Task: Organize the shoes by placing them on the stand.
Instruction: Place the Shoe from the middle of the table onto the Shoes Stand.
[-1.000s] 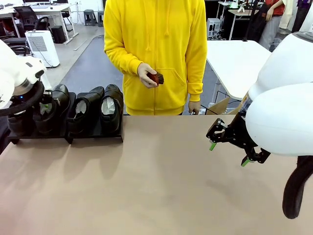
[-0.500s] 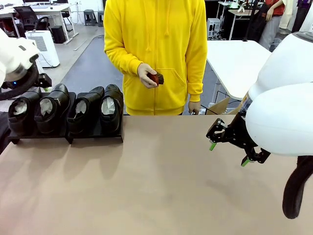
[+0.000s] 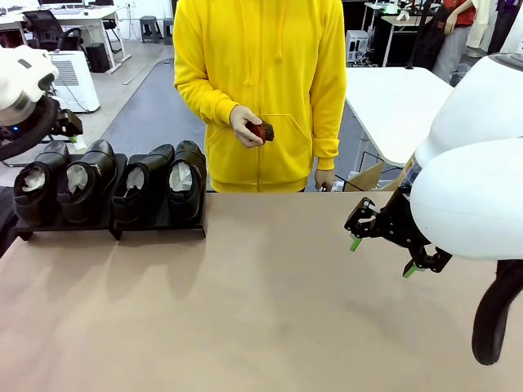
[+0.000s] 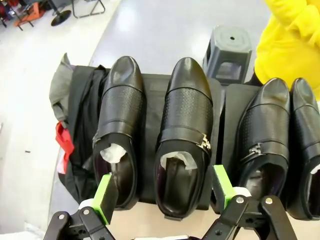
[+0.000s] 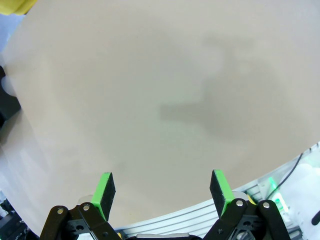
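All four shoes (image 3: 106, 184) sit side by side on stand (image 3: 155, 224), far left of table (image 3: 261, 310). Left tool (image 4: 165, 192) apart above them, empty; right tool (image 3: 382, 247) apart, idle. Placing looks done; next, retract.

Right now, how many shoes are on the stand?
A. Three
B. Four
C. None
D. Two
B: four black shoes sit side by side on the stand, each stuffed with white paper, and both end effectors are empty.
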`<state>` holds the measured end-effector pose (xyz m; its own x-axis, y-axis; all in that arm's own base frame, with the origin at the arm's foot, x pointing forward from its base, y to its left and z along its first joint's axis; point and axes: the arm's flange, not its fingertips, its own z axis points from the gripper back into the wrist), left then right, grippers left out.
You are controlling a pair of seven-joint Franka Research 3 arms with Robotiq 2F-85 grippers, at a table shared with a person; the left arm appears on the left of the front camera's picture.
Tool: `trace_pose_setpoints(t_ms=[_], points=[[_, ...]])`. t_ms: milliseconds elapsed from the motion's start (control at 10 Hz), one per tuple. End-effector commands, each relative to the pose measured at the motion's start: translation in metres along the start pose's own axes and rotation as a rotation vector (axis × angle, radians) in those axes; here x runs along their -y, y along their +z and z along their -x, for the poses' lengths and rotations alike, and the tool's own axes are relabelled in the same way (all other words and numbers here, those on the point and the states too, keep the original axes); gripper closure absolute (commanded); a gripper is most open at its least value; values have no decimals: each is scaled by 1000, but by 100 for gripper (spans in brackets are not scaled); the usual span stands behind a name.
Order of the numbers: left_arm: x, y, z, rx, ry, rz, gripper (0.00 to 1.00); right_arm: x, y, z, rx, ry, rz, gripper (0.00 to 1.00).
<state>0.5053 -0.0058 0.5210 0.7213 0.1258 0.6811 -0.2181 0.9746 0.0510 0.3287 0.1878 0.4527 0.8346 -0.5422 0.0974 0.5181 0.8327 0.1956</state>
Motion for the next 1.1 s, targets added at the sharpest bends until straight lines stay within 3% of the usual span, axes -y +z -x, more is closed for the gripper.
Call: trace_pose_setpoints(t_ms=[0, 1000], points=[[1, -8, -5, 12, -19, -11, 3, -2, 1, -5, -8, 17, -19, 0], [1, -8, -5, 12, -19, -11, 3, -2, 1, -5, -8, 17, -19, 0]])
